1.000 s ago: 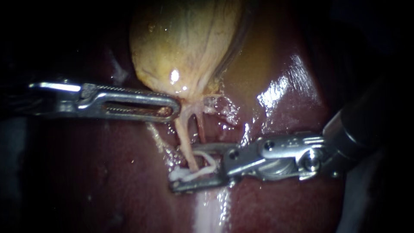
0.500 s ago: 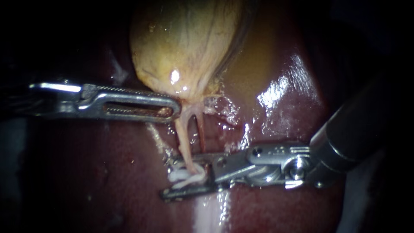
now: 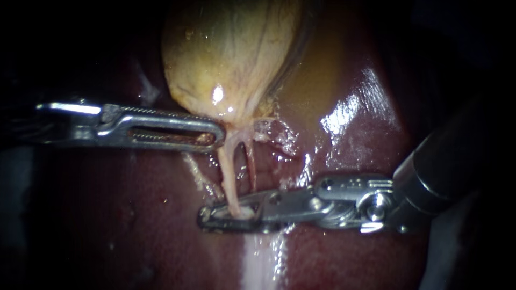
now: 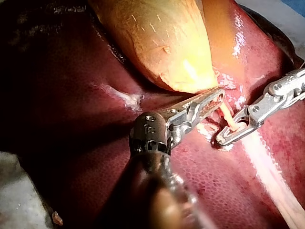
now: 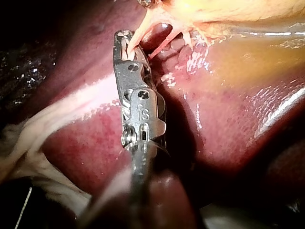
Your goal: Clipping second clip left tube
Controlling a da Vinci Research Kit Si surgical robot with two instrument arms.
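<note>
The yellow gallbladder [image 3: 231, 59] narrows into two tubes. The pale left tube [image 3: 228, 172] runs down into the jaws of my right instrument [image 3: 206, 217], which are shut across its lower end. Only a sliver of white clip [image 3: 246, 213] shows between them. The thin reddish right tube [image 3: 250, 164] lies just beside and outside the jaws. My left instrument [image 3: 219, 134] is shut on the gallbladder's neck, pulling it sideways. The left wrist view shows its jaws [image 4: 220, 93] at the gallbladder's neck. The right wrist view shows the tube entering the right instrument's jaws [image 5: 123, 38].
Dark red liver [image 3: 349, 134] surrounds everything, wet and glossy on the right. A pale white band of tissue [image 3: 263, 263] runs down the liver below the right instrument's jaws. Frayed whitish tissue [image 3: 279, 137] lies beside the gallbladder's neck.
My right instrument's jaws slid further left over the left tube and closed down, flattening the white clip between them. My left instrument stayed still.
</note>
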